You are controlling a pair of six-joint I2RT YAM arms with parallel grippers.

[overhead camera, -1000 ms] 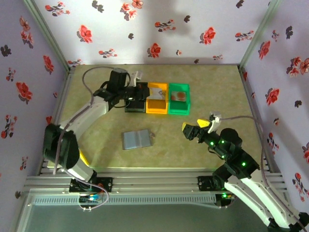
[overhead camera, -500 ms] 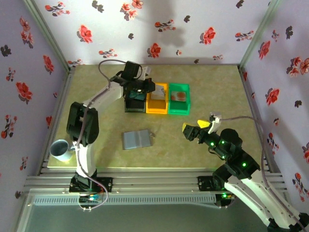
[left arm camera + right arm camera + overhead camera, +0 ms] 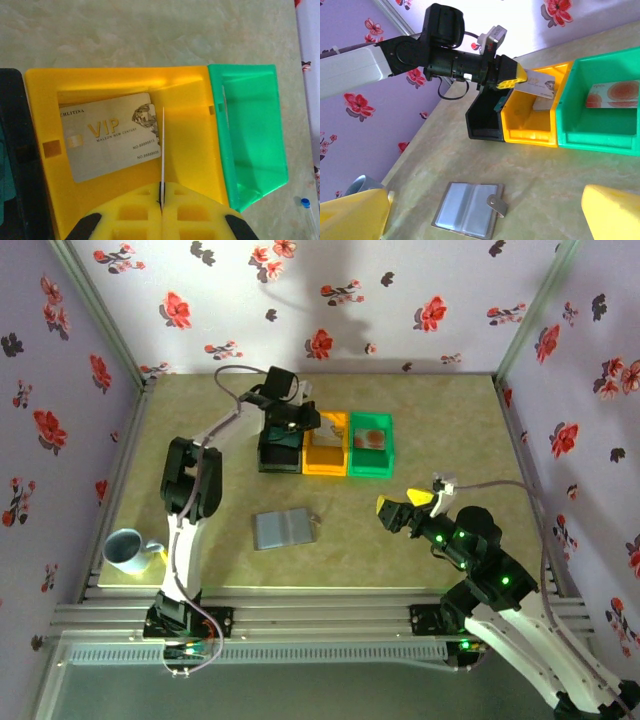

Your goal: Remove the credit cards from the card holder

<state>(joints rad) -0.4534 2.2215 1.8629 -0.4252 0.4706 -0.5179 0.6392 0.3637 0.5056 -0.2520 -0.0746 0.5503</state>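
Left gripper (image 3: 161,197) pinches one card (image 3: 163,145) edge-on over the orange bin (image 3: 192,150) by the table's (image 3: 440,410) far edge. Right gripper (image 3: 402,503) gapes, empty. Four cards are out — the VIP card (image 3: 107,135) lies in orange, the marked card (image 3: 615,94) in the green bin (image 3: 600,137). One holder (image 3: 285,529), open toward the near edge, looks emptied — only this drop seems left.

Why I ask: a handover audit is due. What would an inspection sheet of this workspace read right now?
Surface: beige table, no spills seen.
Job's things: card holder lies open and flat mid-table; held card hangs over the orange bin; silver card lies in that bin; pale card with a red round mark is in the green bin; teal card is in the black bin.
Clutter: blue mug at the near left edge.
Grippers: left gripper shut on the held card; right gripper open, empty.
Cables: grey cable loops by the left wrist.
Surroundings: floral walls.
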